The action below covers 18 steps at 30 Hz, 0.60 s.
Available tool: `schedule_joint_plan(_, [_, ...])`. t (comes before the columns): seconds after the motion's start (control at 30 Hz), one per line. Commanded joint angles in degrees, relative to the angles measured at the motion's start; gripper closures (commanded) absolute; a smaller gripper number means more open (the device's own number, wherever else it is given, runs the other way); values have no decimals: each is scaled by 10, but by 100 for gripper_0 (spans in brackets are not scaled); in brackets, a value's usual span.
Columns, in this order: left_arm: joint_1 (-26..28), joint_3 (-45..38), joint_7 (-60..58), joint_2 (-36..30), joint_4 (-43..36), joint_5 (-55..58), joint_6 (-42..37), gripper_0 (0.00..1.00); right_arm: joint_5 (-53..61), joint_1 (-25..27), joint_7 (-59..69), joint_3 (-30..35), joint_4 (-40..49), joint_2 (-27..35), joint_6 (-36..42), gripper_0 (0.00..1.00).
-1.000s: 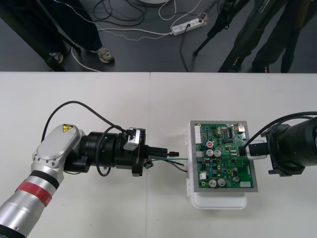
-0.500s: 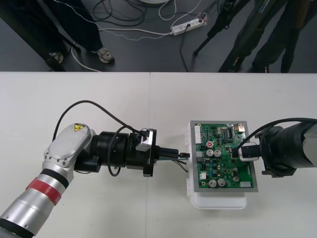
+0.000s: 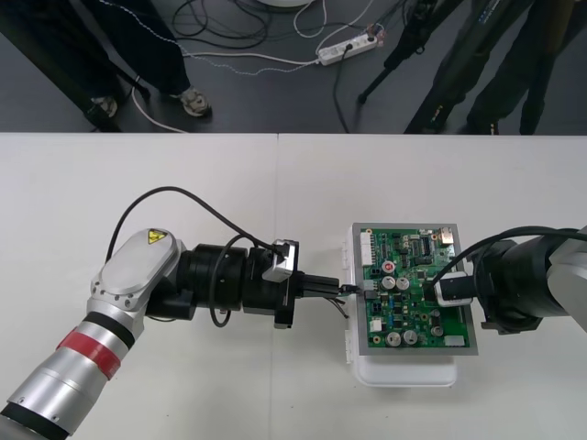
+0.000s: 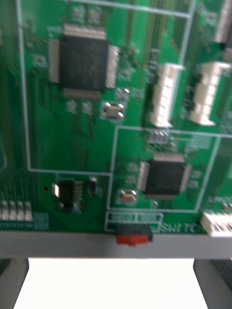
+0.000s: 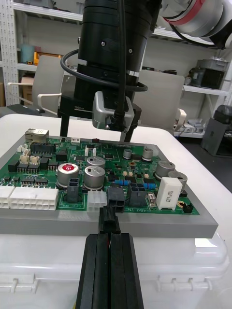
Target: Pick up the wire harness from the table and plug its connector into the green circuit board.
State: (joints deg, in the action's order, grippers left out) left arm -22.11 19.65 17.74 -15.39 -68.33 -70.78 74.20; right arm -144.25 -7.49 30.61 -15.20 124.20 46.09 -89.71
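The green circuit board (image 3: pixel 413 289) sits on its white base (image 3: pixel 404 374) on the counter (image 3: pixel 183 183), nearer the right edge than the left and closer to the near edge than the far one. The left hand (image 3: pixel 330 287) reaches level across the middle of the counter towards the board's left edge. Its black fingers (image 5: pixel 110 270) are pressed close together on the plug (image 5: pixel 109 223) of the wire harness (image 3: pixel 347 293). The plug is at the grey frame on that edge, with its tip against a black socket on the board. Whether it is fully seated cannot be told. A short run of the harness's wires (image 3: pixel 341 307) hangs just beneath the fingers, between the hand and the base. The right hand (image 3: pixel 451 290) is just off the board's right edge, with only its camera over the board and the arm coming in from the counter's right edge. From the left wrist it stands at the board's far side, its two black fingers (image 5: pixel 63 116) set well apart and gripping nothing.
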Motion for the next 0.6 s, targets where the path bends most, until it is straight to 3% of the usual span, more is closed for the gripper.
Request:
schedule_joint_plan(0.03, [-24,14,24,22,-5,-8,-22,100,-5,-19,39,-11,3,-5,-3,0])
schedule_joint_plan(0.6, [-23,15,28,19,-6,-9,-16,100,-1,-26,47,-19,3,-15,-3,0])
